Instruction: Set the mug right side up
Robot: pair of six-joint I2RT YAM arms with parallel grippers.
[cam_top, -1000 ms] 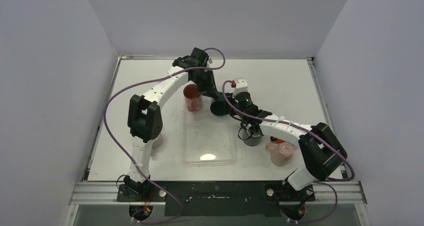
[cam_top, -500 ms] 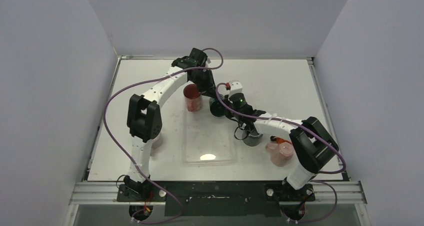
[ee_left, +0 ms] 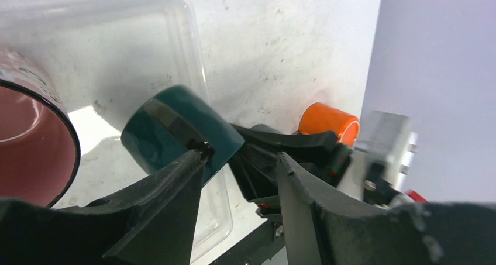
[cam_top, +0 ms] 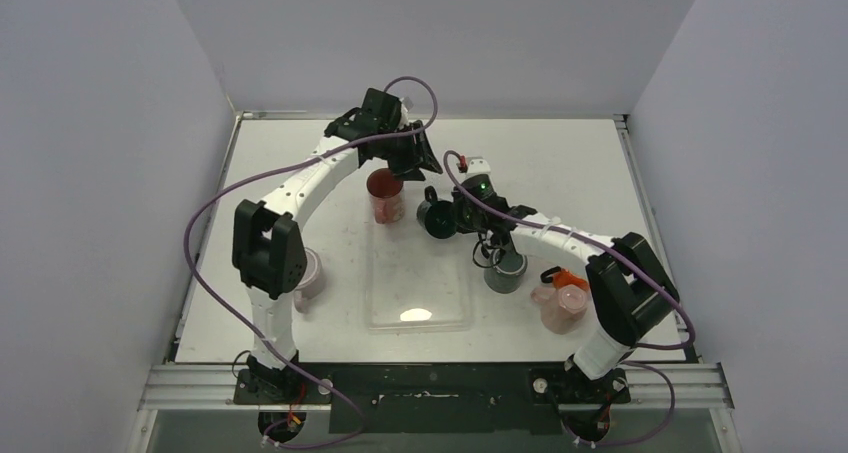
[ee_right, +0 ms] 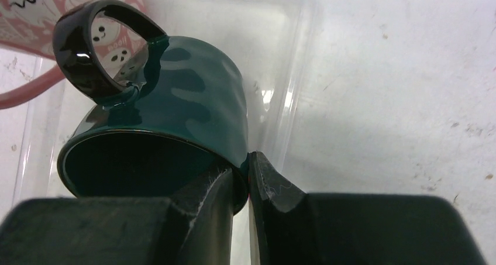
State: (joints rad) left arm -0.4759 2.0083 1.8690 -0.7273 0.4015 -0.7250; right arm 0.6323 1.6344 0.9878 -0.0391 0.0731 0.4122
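The dark teal mug (cam_top: 437,217) hangs tilted on its side over the far edge of the clear tray (cam_top: 418,285). My right gripper (cam_top: 457,216) is shut on its rim, one finger inside and one outside. In the right wrist view the mug (ee_right: 187,113) opens toward the camera with its black handle (ee_right: 96,48) up, and the right gripper (ee_right: 245,174) pinches the wall. My left gripper (cam_top: 408,159) is open and empty, above and behind the mug. In the left wrist view the left gripper (ee_left: 240,165) has one fingertip (ee_left: 193,159) near the mug's base (ee_left: 175,130).
A red mug (cam_top: 384,195) stands at the tray's far left corner, just left of the teal mug. A grey mug (cam_top: 505,273) and a pink mug with an orange piece (cam_top: 560,303) stand to the right. A pale mug (cam_top: 310,273) sits by the left arm.
My left gripper has let go of the teal mug and drawn back up. My right gripper has closed and holds the mug by its rim.
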